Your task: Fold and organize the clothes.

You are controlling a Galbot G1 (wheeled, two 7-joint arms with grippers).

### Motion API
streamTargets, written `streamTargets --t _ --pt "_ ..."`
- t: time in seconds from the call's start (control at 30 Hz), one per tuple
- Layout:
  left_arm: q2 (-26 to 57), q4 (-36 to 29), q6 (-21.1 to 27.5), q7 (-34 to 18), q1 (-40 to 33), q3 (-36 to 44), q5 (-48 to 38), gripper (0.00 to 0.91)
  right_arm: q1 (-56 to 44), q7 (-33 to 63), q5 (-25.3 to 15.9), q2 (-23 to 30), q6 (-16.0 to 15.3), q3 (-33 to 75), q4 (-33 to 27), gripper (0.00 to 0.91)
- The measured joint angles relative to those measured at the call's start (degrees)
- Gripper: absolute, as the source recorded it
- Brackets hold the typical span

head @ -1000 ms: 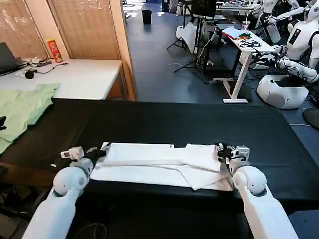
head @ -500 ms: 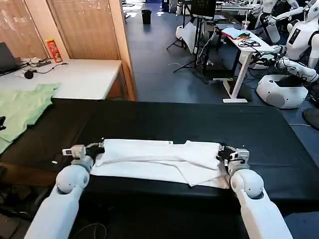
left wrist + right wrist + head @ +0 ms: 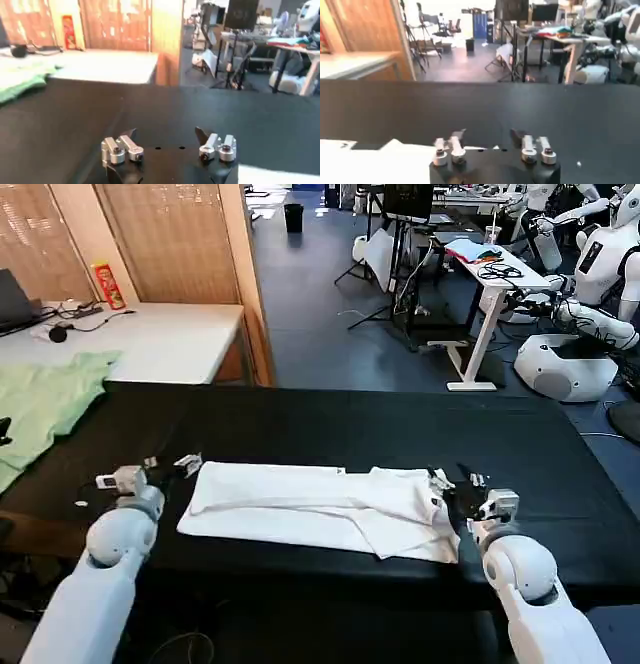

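Note:
The white T-shirt (image 3: 310, 506) lies folded into a long band near the front edge of the black table (image 3: 400, 424), and no print shows. My left gripper (image 3: 172, 468) is open just off the shirt's left end, holding nothing. In the left wrist view its jaws (image 3: 165, 135) stand wide apart over bare black cloth, with a corner of the shirt (image 3: 280, 175) beside them. My right gripper (image 3: 452, 484) is open at the shirt's right end. In the right wrist view the gripper (image 3: 488, 135) holds nothing, and the shirt (image 3: 370, 160) lies to one side.
A pale green garment (image 3: 40, 404) hangs over the table's far left corner. Behind it stands a white desk (image 3: 150, 339) with a red can (image 3: 108, 284) and cables. The far half of the black table is bare. Other robots and desks stand across the room.
Both grippers have let go of the shirt's folded edge and drawn outward, the left to the left, the right slightly right. The shirt now lies flat in its fold.

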Motion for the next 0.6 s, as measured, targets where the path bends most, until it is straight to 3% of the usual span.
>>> streamTargets --t 0.3,0.6 --pt "-0.8 -4.3 1.5 0.6 4.8 -2.0 -6.3 0.878 -4.2 0.1 -1.2 1.3 -0.3 0.8 4.7 0.878" --pt "-3.6 -8.6 -0.9 2.0 12.7 -2.2 -1.0 0.878 -5.5 0.1 -1.2 1.6 -0.3 1.2 6.0 0.878"
